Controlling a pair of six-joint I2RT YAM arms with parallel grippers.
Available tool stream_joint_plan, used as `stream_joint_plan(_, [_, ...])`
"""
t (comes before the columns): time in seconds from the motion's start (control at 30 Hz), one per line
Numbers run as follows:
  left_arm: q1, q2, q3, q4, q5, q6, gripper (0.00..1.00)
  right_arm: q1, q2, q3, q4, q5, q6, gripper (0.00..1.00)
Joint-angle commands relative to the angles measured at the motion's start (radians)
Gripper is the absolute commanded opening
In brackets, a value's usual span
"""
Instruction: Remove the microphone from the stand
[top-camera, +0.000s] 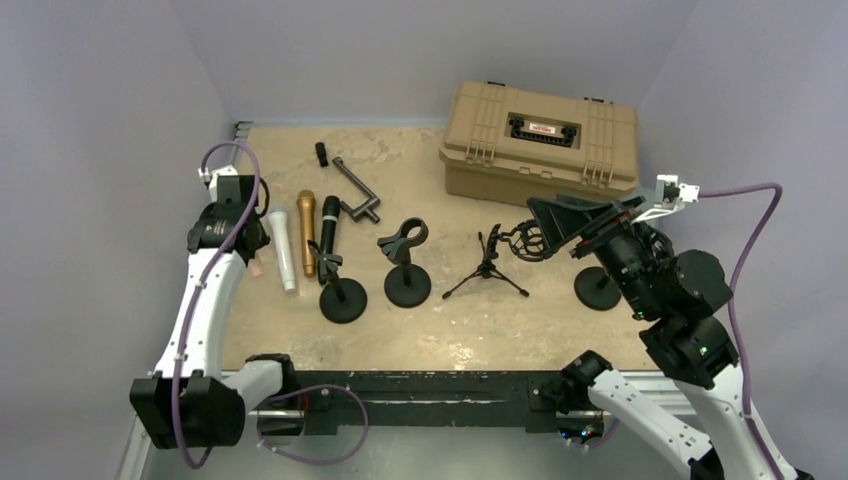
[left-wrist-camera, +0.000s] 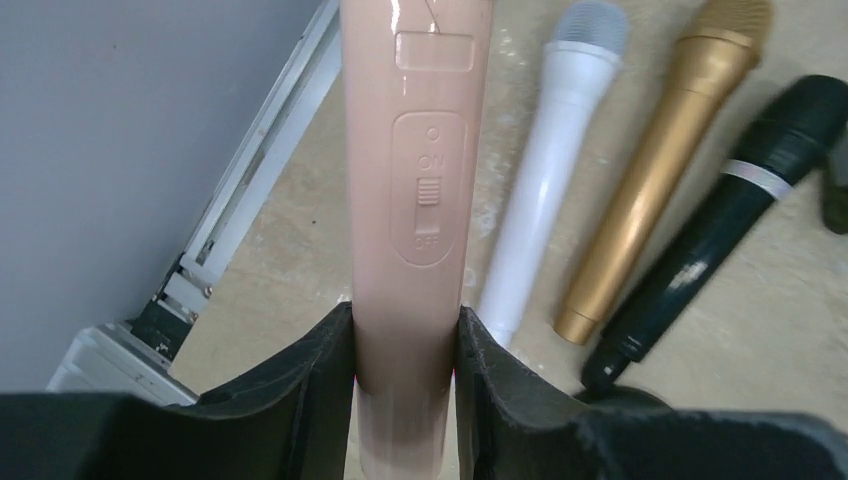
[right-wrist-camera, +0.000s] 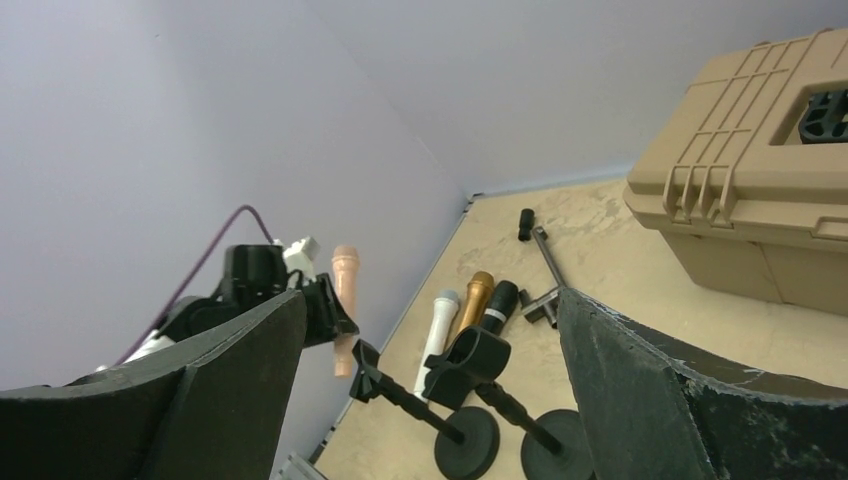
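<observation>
Left gripper (left-wrist-camera: 405, 345) was clamped on the pink microphone (left-wrist-camera: 415, 150), pads either side of the body below the on/off switch. Mic was off the stand (top-camera: 343, 299), held roughly upright in the air on the wall side of the white microphone (left-wrist-camera: 545, 170). Right gripper (right-wrist-camera: 430, 305) was spread wide, holding nothing, well across the worktop (top-camera: 450, 335) from the white microphone.

My read: extraction done, set-down left. Lay it parallel to the white microphone on its wall side, tail end first, and release only once it rests, since the round body will likely roll.

Room was tight: side wall (left-wrist-camera: 120, 130) and worktop rail (left-wrist-camera: 250, 170) close on that side. Gold microphone (left-wrist-camera: 660, 170) and black microphone (left-wrist-camera: 730, 220) filled the white one's far side.
</observation>
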Motion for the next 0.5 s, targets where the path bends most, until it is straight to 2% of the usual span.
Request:
stream_joint_plan(0.0, [0.135, 0.095, -0.039, 0.152, -0.03, -0.067, 0.0, 0.004, -0.028, 0.012, 0.018, 0.022, -0.007, 0.94])
stream_joint_plan(0.07, [0.149, 0.169, -0.03, 0.139, -0.047, -0.068, 0.0, 0.004, -0.043, -0.003, 0.041, 0.016, 0.002, 0.93])
stream_joint_plan(0.2, [0.166, 0.317, -0.003, 0.125, 0.006, -0.043, 0.0, 0.004, -0.073, -0.028, 0.077, 0.011, 0.016, 0.92])
stream_joint_plan(0.47, [0.168, 0.437, -0.025, 0.158, 0.109, 0.0, 0.0, 0.005, -0.119, -0.015, 0.047, 0.024, 0.022, 0.91])
